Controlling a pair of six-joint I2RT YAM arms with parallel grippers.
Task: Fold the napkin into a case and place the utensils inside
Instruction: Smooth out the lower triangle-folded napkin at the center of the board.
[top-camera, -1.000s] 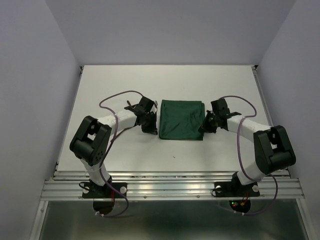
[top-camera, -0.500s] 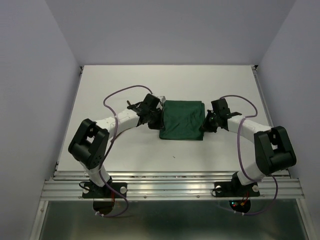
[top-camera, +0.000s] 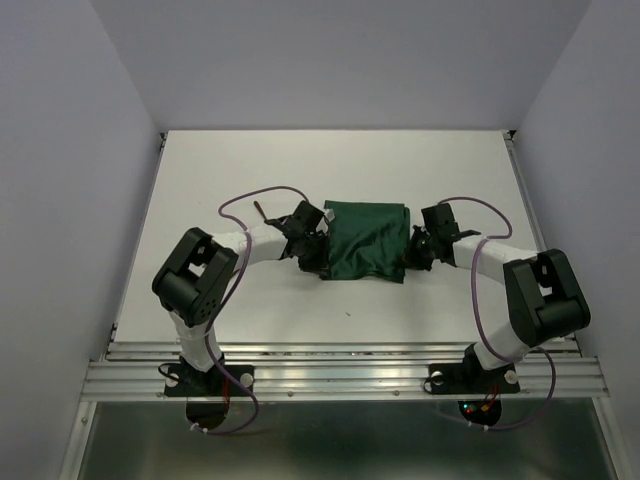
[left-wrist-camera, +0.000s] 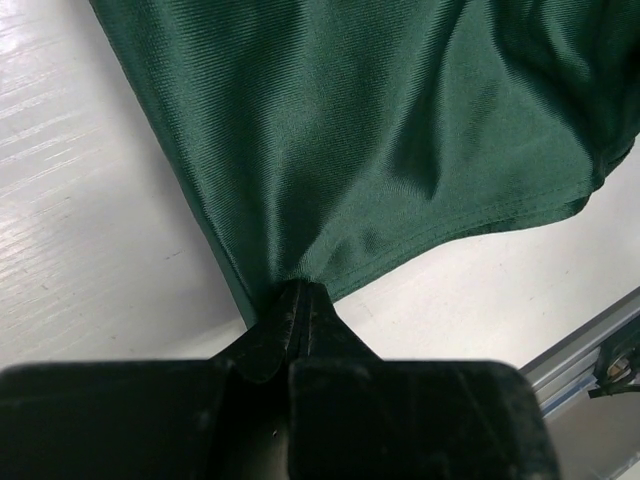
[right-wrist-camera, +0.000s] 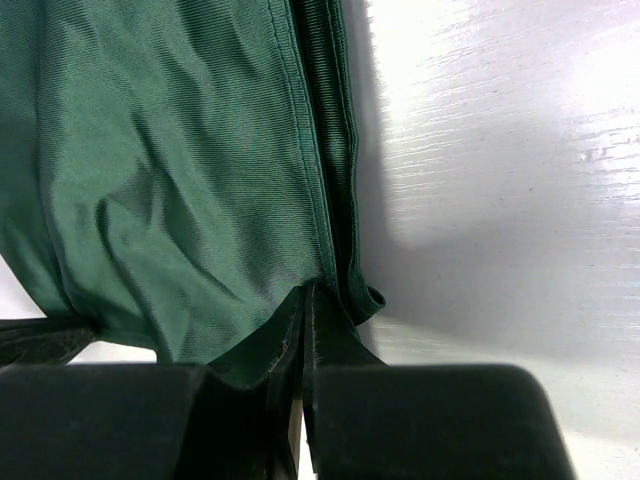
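The dark green napkin (top-camera: 366, 238) lies folded in the middle of the white table (top-camera: 240, 165). My left gripper (top-camera: 318, 263) is shut on its near left corner; in the left wrist view the closed tips (left-wrist-camera: 300, 290) pinch the cloth (left-wrist-camera: 380, 130), which bunches toward them. My right gripper (top-camera: 411, 257) is shut on the near right corner; in the right wrist view the tips (right-wrist-camera: 308, 292) pinch the layered edge of the cloth (right-wrist-camera: 170, 170). A slim reddish-brown wooden utensil (top-camera: 262, 211) shows just behind my left arm. The other utensil is hidden.
Grey walls close in the table on the left, back and right. A metal rail (top-camera: 340, 375) runs along the near edge by the arm bases. A purple cable (top-camera: 250, 197) loops over each arm.
My left gripper, already shut, has moved right at the napkin's near left corner, drawing the cloth's left edge inward. The right gripper has barely shifted at the right corner.
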